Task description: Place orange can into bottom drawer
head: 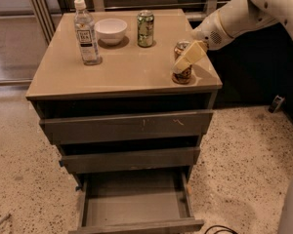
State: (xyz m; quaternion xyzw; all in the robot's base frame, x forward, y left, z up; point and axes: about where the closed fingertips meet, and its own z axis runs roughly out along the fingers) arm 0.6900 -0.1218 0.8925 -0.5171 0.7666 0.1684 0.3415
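Observation:
The orange can [182, 75] stands upright near the right front corner of the cabinet top [127, 65]. My gripper [187, 57], cream-coloured at the end of the white arm reaching in from the upper right, sits right at the can and overlaps its upper half. The can rests on the top. The bottom drawer [133, 207], a flat grey tray with a low front, is pulled open at the foot of the cabinet and holds nothing.
A green can [145, 28], a white bowl [111, 30] and a clear water bottle [86, 33] stand at the back of the cabinet top. The two upper drawers [127, 126] stick out slightly. A speckled floor surrounds the cabinet; a black cable [219, 229] lies at the front.

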